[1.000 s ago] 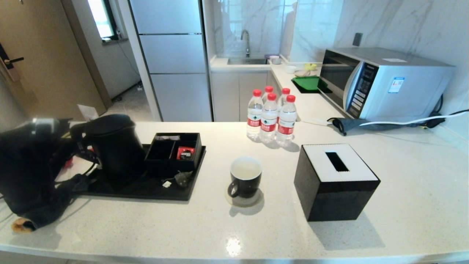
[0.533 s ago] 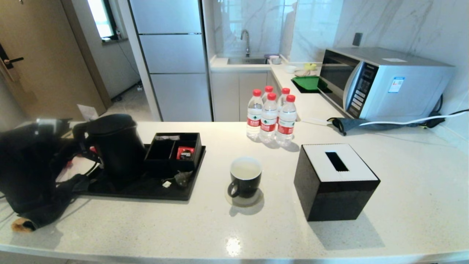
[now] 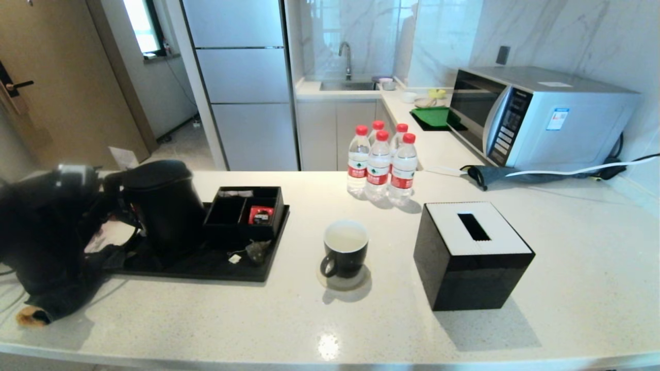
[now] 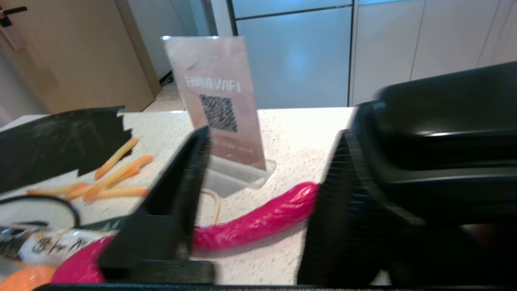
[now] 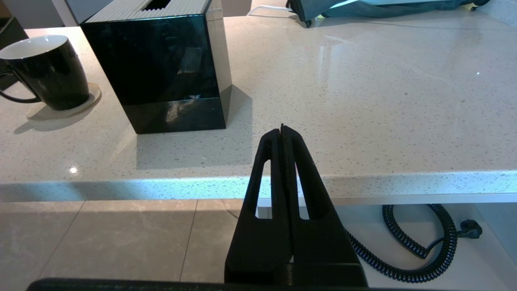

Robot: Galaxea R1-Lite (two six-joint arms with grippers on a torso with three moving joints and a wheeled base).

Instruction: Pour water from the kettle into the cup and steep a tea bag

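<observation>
Pincer (image 4: 262,194) of the left arm stands beside the kettle (image 3: 162,206), on the side away from the cup, with its jaws apart and nothing between them; one finger (image 4: 343,210) lies right against the kettle's black body, the other finger (image 4: 185,190) stays free. Behind the pincer, farther from the kettle, a pink curved object (image 4: 258,218) lies on the surface (image 3: 361,319), next to a clear stand with a QR code (image 4: 218,101) and some orange sticks (image 4: 117,173).

The kettle stands on a black tray (image 3: 206,265). On the same tray, just beside the kettle, are a black compartment box (image 3: 227,211) with a red packet (image 3: 260,215) and the tea bag (image 3: 256,251). The cup (image 3: 345,250), empty, stands on a coaster off the tray, well apart from the kettle. To the right of the cup is a black tissue box (image 3: 472,255), and bottles (image 3: 381,165) stand behind.

The right pincer (image 5: 282,133) is clenched, empty, hanging before the surface edge, far from the kettle.
</observation>
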